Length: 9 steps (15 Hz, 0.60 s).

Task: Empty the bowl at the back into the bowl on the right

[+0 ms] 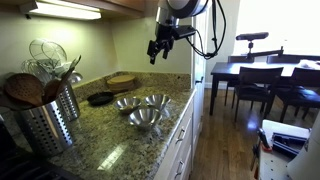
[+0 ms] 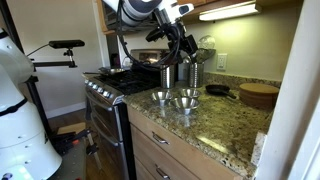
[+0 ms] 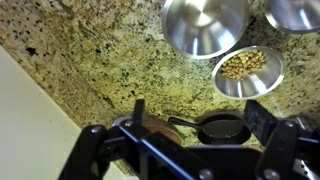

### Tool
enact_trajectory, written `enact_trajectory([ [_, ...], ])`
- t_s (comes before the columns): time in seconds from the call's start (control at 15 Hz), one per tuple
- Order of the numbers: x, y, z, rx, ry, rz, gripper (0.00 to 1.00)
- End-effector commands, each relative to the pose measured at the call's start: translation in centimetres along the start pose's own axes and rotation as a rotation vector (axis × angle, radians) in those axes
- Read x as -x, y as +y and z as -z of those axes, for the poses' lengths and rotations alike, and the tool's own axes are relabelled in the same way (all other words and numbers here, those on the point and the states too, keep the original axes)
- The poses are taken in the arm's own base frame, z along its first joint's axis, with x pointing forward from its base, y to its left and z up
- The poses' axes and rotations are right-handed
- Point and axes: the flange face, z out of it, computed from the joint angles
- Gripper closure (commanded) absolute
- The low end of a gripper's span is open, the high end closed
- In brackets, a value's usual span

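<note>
Three steel bowls stand together on the granite counter. In the wrist view one bowl holds small tan pieces, a larger bowl is empty, and a third is cut off by the frame edge. The filled bowl also shows in both exterior views, next to the others. My gripper is open and empty. It hangs high above the counter, well clear of the bowls, in both exterior views.
A small black pan and a round wooden board lie beyond the bowls near the wall. A steel utensil holder stands at the counter's end beside a stove. A dining table with chairs is across the room.
</note>
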Motion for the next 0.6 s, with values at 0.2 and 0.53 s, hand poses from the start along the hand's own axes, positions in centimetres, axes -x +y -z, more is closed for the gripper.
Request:
enact_trajectory([
  [0.2,-0.2,-0.1,0.0,-0.01,0.011,-0.001,0.0],
  [0.53,-1.0,-1.7,0.3,-0.041,0.037,0.005,0.0],
])
